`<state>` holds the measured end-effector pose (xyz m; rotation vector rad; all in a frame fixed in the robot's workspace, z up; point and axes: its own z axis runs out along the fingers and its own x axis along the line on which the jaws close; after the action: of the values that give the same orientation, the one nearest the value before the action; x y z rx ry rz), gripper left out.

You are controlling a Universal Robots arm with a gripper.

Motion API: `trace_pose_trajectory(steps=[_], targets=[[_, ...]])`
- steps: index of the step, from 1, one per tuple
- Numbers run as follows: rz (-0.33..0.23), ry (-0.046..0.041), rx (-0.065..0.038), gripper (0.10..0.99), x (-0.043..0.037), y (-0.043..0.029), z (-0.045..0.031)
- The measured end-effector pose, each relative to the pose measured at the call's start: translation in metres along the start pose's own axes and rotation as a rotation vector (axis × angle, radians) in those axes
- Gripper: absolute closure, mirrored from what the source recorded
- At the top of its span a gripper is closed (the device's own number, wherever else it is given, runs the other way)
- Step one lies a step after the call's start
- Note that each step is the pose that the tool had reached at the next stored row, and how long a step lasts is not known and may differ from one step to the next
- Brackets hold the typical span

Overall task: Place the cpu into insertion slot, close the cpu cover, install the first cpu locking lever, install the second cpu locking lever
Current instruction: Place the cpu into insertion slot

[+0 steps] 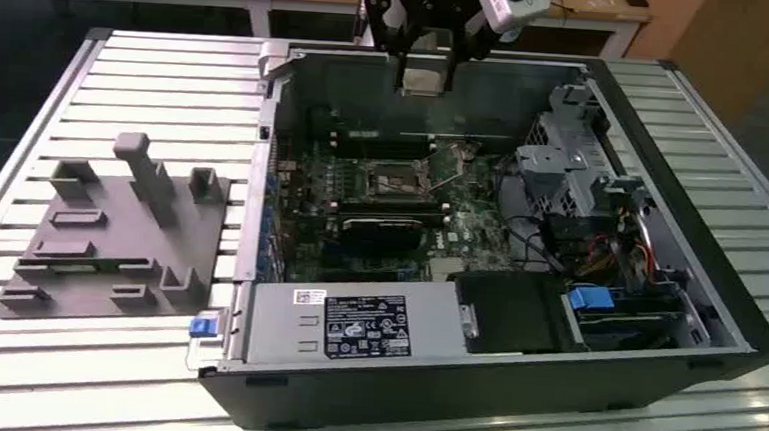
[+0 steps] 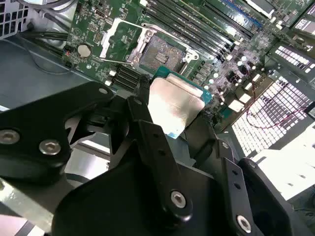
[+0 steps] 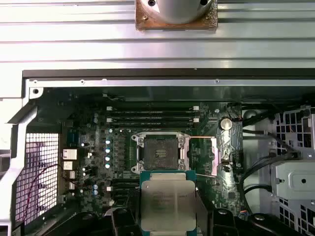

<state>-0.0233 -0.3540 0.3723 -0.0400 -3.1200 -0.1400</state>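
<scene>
1. We are seeing the cpu [image 3: 167, 204], a silver-topped, green-edged square, being held above the insertion slot [image 3: 160, 152].
2. The dark-centred slot is lying bare.
3. The cpu cover [image 2: 138, 45] is standing swung open beside it.

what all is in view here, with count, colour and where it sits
slatted table: 1, silver, under everything
computer case: 1, black, lying open on the table
fixture block: 1, grey, on the table at the exterior view's left of the case
labelled metal box: 1, silver, in the case's near corner
circuit board: 1, green, inside the case
insertion slot: 1, dark centre with metal rim, on the board, empty
cpu cover: 1, silvery, swung open beside the slot
cpu: 1, silver-grey, held in the air above the board
gripper: 1, black, over the case's far side, fingers shut on the cpu
</scene>
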Motion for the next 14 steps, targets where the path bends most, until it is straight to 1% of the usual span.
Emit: trace_pose_trajectory(steps=[7,14], targets=[[0.0,0.0001,0.0,0.545,0.0,0.0,0.0007],[0.0,0.0,0.001,0.545,-0.0001,-0.0005,0.0062]])
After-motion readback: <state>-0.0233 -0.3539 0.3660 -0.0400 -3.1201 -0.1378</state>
